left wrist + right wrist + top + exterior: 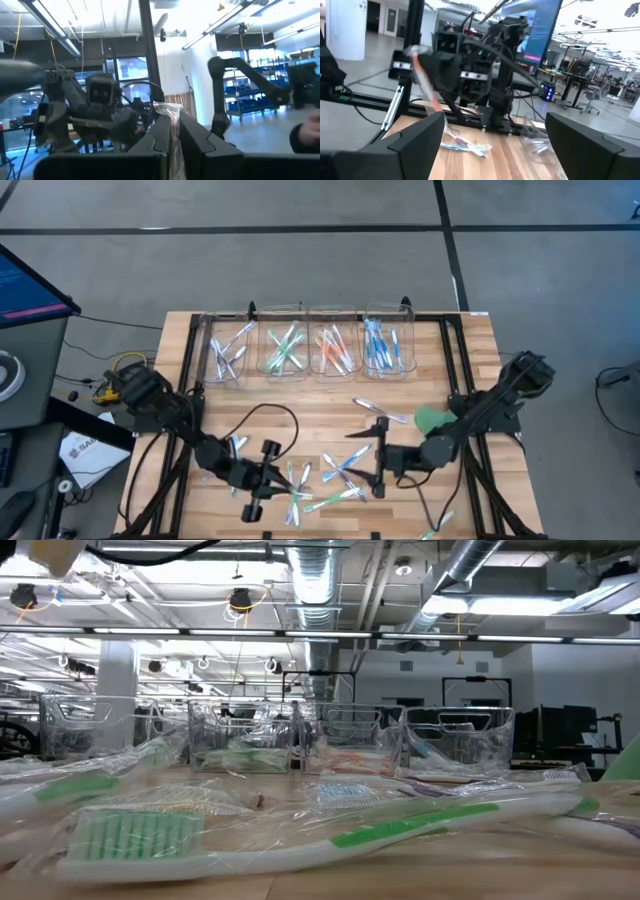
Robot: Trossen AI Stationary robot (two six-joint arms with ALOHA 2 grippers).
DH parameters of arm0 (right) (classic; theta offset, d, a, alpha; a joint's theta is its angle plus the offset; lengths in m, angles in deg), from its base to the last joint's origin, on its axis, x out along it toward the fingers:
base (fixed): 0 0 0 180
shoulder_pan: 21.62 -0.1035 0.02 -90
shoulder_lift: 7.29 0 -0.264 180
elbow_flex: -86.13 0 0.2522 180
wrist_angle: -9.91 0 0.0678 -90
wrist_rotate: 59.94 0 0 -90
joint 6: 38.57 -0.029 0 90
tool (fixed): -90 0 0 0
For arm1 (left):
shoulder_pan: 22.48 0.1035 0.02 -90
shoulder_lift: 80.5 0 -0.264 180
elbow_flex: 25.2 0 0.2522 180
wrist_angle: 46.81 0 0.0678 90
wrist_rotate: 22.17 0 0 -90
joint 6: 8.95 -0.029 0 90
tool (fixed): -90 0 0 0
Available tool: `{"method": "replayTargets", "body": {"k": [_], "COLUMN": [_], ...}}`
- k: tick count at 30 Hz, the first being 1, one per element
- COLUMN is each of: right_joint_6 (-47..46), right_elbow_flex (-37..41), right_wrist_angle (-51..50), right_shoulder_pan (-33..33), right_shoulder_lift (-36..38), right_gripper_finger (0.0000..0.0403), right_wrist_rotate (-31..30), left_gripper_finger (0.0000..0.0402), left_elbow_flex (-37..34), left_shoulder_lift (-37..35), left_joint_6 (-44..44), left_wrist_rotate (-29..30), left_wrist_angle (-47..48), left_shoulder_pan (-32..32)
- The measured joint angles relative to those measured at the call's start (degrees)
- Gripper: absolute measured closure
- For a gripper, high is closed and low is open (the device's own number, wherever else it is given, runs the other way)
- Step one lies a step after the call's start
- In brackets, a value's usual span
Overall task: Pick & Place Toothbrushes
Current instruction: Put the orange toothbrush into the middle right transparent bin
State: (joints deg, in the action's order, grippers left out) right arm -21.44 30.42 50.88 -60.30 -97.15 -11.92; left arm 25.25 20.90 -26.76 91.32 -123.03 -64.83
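left gripper point(172, 145) pinches a wrapped toothbrush point(170, 112), long axis upright between its fingers; bins point(285, 340) lie toward 12 o'clock. right gripper point(378, 458) spread, empty.

Wrapped toothbrush point(171, 131) betw. shut jaws

Light brown striped wooden table point(470, 355) with black metal frame. Four clear plastic bins point(305, 340) in row: first holds purple-and-white brushes, second green, third orange, fourth blue. Loose white toothbrushes point(330, 475) on table show green and blue marks. Flat green leaf-shaped piece point(432, 420). Black robot arms point(495, 405). Blue computer screen point(25, 285).
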Motion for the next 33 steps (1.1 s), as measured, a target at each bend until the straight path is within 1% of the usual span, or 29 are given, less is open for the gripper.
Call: {"method": "replayTargets", "body": {"k": [2,6,11,16,18,21,23,28,33], "right_joint_6": [0.21,4.27,7.03,7.62,10.15,16.63,17.35,14.11,8.48], "right_elbow_flex": [-2.27,-7.49,-14.95,-22.21,-24.84,-26.99,-27.73,-28.94,-28.96], "right_wrist_angle": [-0.08,-0.09,-0.20,-0.25,-0.25,-0.41,-0.37,-0.85,-3.16], "right_shoulder_pan": [0.15,0.61,0.96,0.88,0.88,0.88,0.88,1.24,2.78], "right_shoulder_lift": [-2.83,-9.28,-16.90,-23.40,-25.58,-27.33,-27.92,-28.62,-28.67], "right_gripper_finger": [0.0061,0.0061,0.0061,0.0061,0.0061,0.0061,0.0061,0.0061,0.0061], "right_wrist_rotate": [0.08,0.15,0.00,0.02,0.02,0.00,0.01,0.00,-0.04], "left_gripper_finger": [0.0391,0.0391,0.0391,0.0391,0.0391,0.0392,0.0391,0.0391,0.0391], "left_elbow_flex": [0.82,1.07,1.18,2.83,3.53,4.40,4.75,4.83,4.83], "left_shoulder_lift": [0.44,0.87,0.86,0.86,0.86,0.86,0.85,0.83,0.83], "left_joint_6": [0.00,0.00,0.02,0.06,0.16,0.20,0.20,1.43,3.14], "left_wrist_rotate": [0.00,0.00,0.07,0.23,0.02,-2.79,-3.86,-4.13,-4.35], "left_wrist_angle": [0.04,0.52,0.97,0.99,1.06,1.06,1.08,1.13,1.91], "left_shoulder_pan": [0.02,0.67,0.81,1.75,2.30,3.13,3.54,4.82,5.97]}}
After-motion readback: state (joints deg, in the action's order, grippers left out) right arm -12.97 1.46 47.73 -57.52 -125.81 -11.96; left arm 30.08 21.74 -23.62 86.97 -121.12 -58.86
